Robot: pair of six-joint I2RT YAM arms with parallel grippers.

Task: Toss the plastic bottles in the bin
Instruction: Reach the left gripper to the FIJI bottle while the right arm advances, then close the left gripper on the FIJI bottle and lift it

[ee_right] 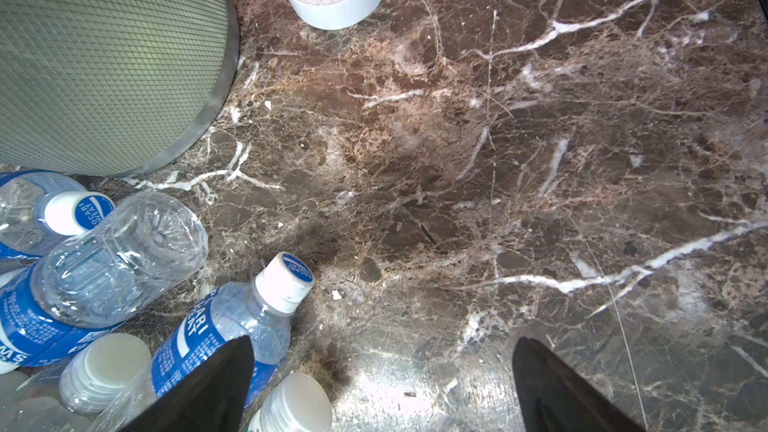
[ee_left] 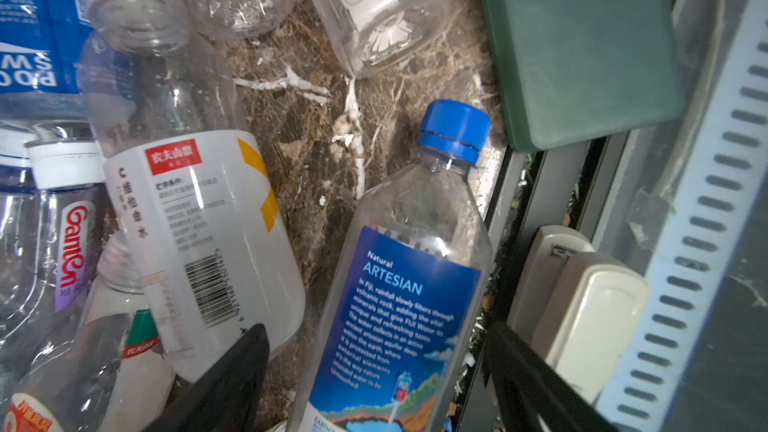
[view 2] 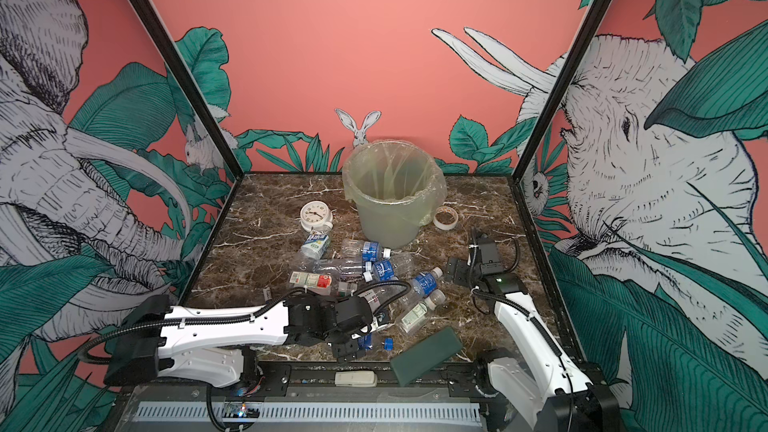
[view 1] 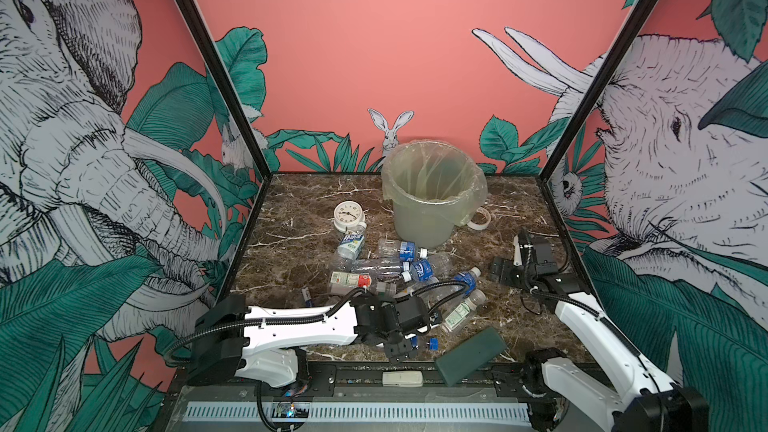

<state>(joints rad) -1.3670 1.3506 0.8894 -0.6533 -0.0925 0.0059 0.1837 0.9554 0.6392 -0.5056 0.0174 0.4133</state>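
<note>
Left wrist view: blue-capped bottle (ee_left: pixel 395 284), laid at the near edge of the desk (ee_left: pixel 316 126), long axis running away from the left jaws, which are held wide astride its body (grip not yet closed). The bin (view 1: pixel 415 218) is set far centre; right jaws wide, empty.

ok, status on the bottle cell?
Left gripper open, astride blue-cap bottle. Right gripper open over bare table. Other bottles piled on table, none seen in bin. Green block close beside its cap.
</note>
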